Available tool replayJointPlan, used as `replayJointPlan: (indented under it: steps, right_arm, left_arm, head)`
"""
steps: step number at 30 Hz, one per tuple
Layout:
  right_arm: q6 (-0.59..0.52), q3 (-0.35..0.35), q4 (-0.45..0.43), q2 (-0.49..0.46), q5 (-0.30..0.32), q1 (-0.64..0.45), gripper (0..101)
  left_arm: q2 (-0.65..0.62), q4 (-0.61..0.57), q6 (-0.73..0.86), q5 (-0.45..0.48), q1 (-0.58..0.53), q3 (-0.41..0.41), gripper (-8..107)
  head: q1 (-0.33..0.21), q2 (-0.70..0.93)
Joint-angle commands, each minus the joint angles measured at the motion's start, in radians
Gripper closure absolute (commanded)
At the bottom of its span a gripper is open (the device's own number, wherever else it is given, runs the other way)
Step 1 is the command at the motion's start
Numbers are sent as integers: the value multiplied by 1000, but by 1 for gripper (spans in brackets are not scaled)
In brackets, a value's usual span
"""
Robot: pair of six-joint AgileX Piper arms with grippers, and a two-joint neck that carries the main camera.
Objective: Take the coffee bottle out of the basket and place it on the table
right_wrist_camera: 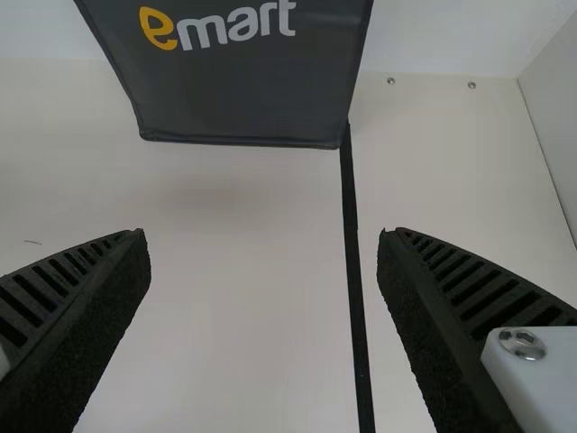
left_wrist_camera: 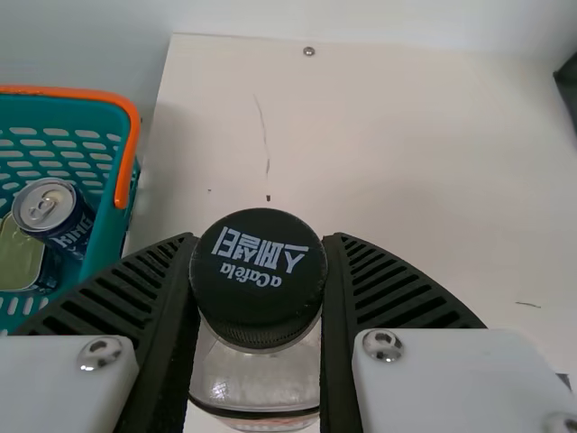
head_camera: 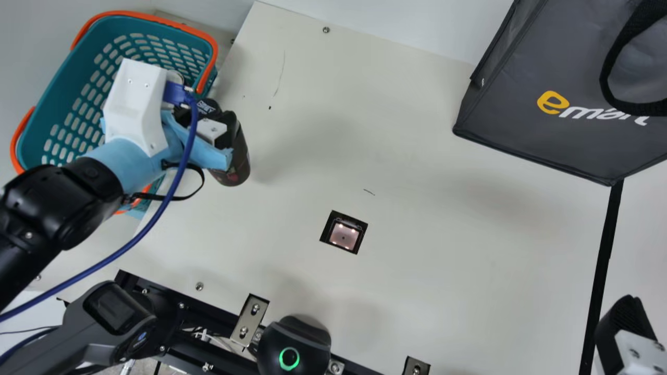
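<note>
Coffee bottle (head_camera: pixel 238 162), black-capped: gripped between the ribbed fingers of the left hand (head_camera: pixel 208 113).
Held outside the teal basket (head_camera: pixel 58 86), near its side, over the worktop (head_camera: pixel 417 234); whether the surface is touched cannot be told. Cans (left_wrist_camera: pixel 59 225) are kept in the basket; right hand (head_camera: pixel 628 315), held open; grey bag (head_camera: pixel 531 125).

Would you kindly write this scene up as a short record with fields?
bottle: coffee bottle, dark cap, outside the basket
left end effector: fingers closed around the bottle
bottle touching table: cannot tell
right end effector: open, nothing between its fingers
basket: teal, orange handles
basket contents: a can and a green-topped container
bag: dark grey
task status: bottle not yet released
</note>
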Motion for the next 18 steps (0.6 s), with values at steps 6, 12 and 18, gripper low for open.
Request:
replayJointPlan:
  steps: [6,12,18]
  right_arm:
    - [0,0,0,0,0,0,10]
    - [0,0,0,0,0,0,10]
    - [0,0,0,0,0,0,10]
  left_arm:
    - [2,39,-52,-23,-21,42,89]
    - [1,62,-89,-41,-36,75,89]
    - [0,79,-122,-53,-45,102,89]
  head:
    - [-26,2]
    - [-26,2]
    - [-26,2]
